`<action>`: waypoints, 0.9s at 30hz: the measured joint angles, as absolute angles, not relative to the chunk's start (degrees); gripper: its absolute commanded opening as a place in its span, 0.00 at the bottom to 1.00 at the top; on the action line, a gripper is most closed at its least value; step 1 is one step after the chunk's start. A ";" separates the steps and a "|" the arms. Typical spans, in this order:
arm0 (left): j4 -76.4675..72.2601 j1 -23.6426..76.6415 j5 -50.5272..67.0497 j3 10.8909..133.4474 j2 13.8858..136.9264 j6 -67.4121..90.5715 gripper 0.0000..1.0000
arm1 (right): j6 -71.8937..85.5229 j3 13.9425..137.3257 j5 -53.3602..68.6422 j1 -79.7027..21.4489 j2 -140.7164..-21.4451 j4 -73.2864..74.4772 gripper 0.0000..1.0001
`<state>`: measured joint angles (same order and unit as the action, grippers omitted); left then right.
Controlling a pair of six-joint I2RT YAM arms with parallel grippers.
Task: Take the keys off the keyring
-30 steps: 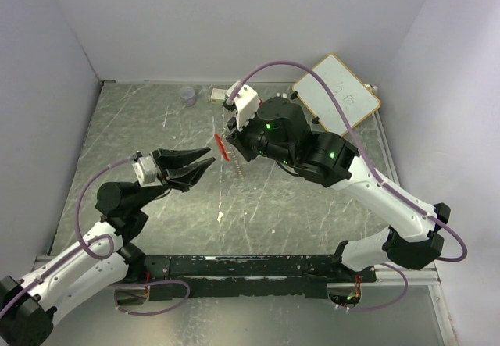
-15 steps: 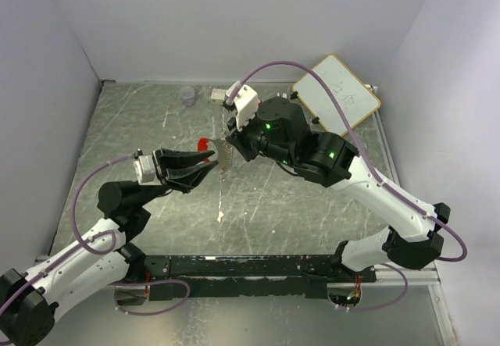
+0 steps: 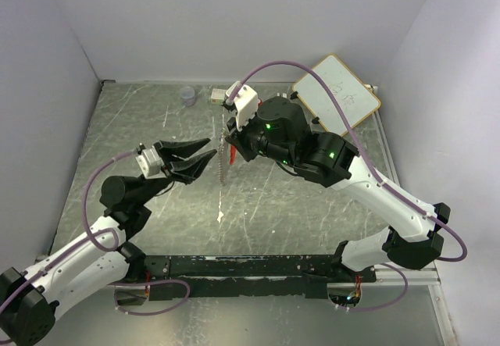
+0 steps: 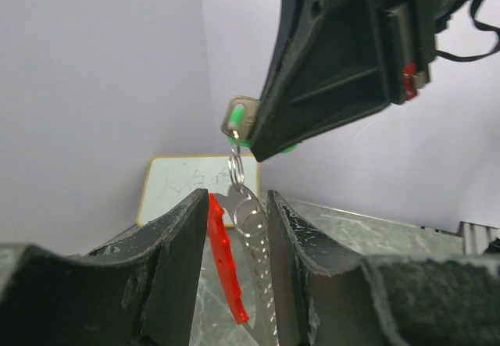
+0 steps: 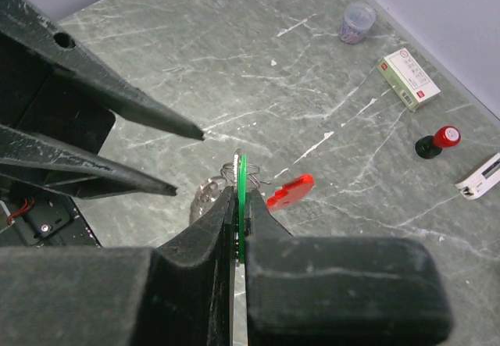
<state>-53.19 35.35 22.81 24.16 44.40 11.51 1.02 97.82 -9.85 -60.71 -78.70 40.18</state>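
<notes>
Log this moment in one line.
right jaws: shut on green key, bunch aloft | left jaws: open, close to red key and keyring | keys: not yet off

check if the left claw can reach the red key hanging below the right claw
Probably yes. The left claw is open and aimed at the flat red plastic key, which dangles from the thin metal keyring. The right claw pinches only the green-headed metal key above. A silver key hangs right beside it.
</notes>
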 measured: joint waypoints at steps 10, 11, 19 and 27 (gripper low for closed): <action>-51.18 35.35 20.23 27.33 47.79 7.27 0.49 | 0.97 97.82 -9.85 -60.71 -78.67 40.14 0.00; -51.13 35.35 20.10 27.49 48.07 6.96 0.49 | 0.97 97.82 -9.85 -60.71 -78.67 40.14 0.00; -51.18 35.35 19.86 29.43 50.50 5.74 0.47 | 0.95 97.82 -9.82 -60.71 -78.63 40.14 0.00; -51.13 35.35 19.79 29.43 50.24 5.34 0.47 | 0.23 97.60 -9.85 -60.73 -78.28 39.94 0.00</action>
<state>-51.13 35.35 19.79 29.43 50.24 5.34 0.23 97.60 -9.85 -60.73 -78.28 39.94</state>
